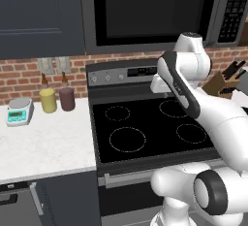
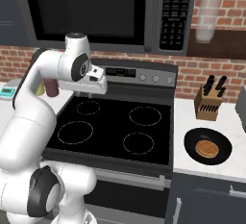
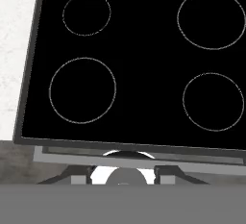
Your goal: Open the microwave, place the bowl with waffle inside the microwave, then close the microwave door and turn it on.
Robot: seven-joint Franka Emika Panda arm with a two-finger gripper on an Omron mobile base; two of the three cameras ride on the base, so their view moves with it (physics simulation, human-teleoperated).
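Hand view looks straight down on the black-topped stove (image 3: 129, 64) with its four burner rings; the two finger tips rise at the bottom with a clear gap between them, so the jaws stand apart and hold nothing. In the right base view the hand hangs above the stove's rear left burner. The microwave (image 2: 110, 11) sits overhead, its microwave door (image 2: 86, 6) closed. The bowl with waffle (image 2: 207, 146) rests on the tabletop (image 2: 230, 170) right of the stove, near a knife block (image 2: 209, 100).
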